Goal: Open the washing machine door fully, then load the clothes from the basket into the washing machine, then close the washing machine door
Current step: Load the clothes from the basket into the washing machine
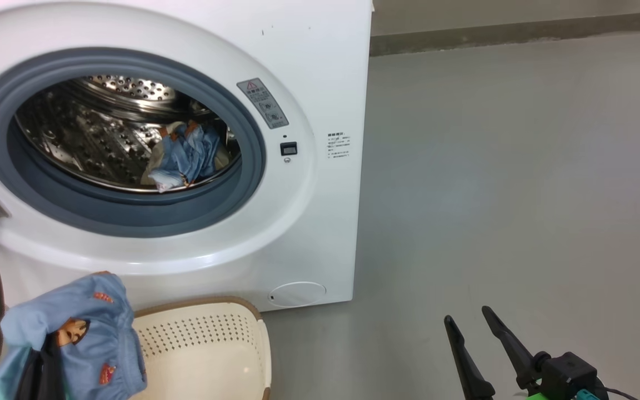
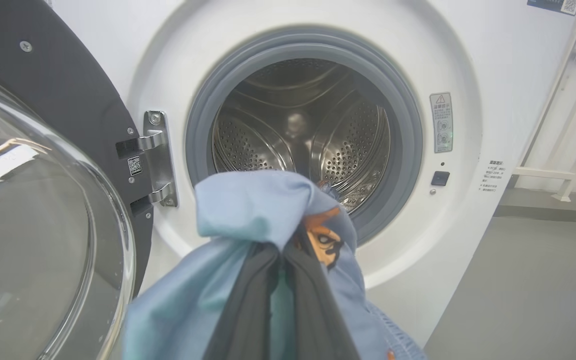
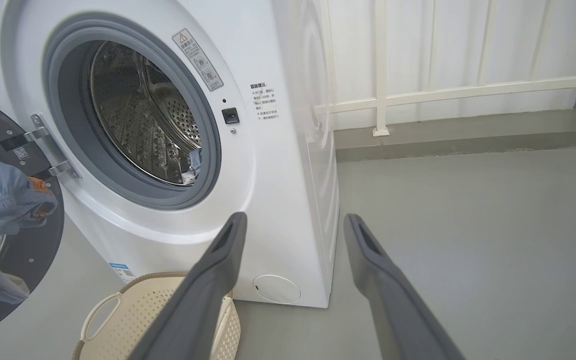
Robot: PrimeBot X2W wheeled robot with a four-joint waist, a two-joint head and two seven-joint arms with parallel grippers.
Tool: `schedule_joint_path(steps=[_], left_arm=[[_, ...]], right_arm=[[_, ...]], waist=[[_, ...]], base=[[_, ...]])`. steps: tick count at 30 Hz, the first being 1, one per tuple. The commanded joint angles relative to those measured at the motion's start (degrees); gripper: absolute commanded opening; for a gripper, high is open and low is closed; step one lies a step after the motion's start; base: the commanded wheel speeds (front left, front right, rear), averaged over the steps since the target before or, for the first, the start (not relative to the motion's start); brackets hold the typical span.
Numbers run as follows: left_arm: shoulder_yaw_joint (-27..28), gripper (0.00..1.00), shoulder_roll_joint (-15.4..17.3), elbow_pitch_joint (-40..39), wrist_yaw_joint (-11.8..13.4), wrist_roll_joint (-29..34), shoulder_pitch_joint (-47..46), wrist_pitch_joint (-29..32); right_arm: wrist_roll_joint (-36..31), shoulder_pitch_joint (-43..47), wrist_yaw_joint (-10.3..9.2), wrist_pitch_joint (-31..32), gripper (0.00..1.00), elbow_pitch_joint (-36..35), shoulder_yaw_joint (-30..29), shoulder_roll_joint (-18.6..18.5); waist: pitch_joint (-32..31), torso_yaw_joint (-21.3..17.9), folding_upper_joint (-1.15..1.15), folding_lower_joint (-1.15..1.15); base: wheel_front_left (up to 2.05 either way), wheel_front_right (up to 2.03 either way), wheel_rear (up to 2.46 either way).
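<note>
head view: first garment (image 1: 184, 155) inside washing machine (image 1: 320, 233) | left wrist view: second garment (image 2: 248, 210), pinched by left gripper (image 2: 285, 247), mostly hides it | right gripper (image 3: 293, 222) spread, right of washing machine

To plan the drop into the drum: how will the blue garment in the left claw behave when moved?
Probably floppy: the blue garment drapes in folds over the left claw. Likely light, as one shut pinch carries it. Hanging edges might catch on the grey seal.
</note>
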Motion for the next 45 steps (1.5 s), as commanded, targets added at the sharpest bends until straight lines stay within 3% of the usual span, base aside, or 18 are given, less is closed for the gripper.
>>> schedule_joint_path(steps=[1, 27, 45], left_arm=[[2.4, 0.0, 0.4, -2.0, -0.1, 1.0, -1.0, -0.4], [3.0, 0.0, -0.2, -2.2, -0.1, 1.3, -2.0, -0.4], [3.5, 0.0, 5.6, -0.1, -0.1, -3.0, -10.3, -0.4]], right_arm=[[-0.3, 0.0, 0.09, -0.3, 1.0, -1.5, 1.0, 0.0], [-0.2, -0.4, 0.09, -0.3, 1.0, -1.8, 0.9, 0.0], [-0.3, -2.7, 0.09, -0.3, 1.0, -4.2, 1.8, 0.0]], waist=[[-0.2, 0.1, 0.0, 0.0], [1.7, 0.3, 0.0, 0.0], [11.1, -2.5, 0.0, 0.0]], base=[[0.0, 0.0, 0.0], [0.0, 0.0, 0.0], [0.0, 0.0, 0.0]])
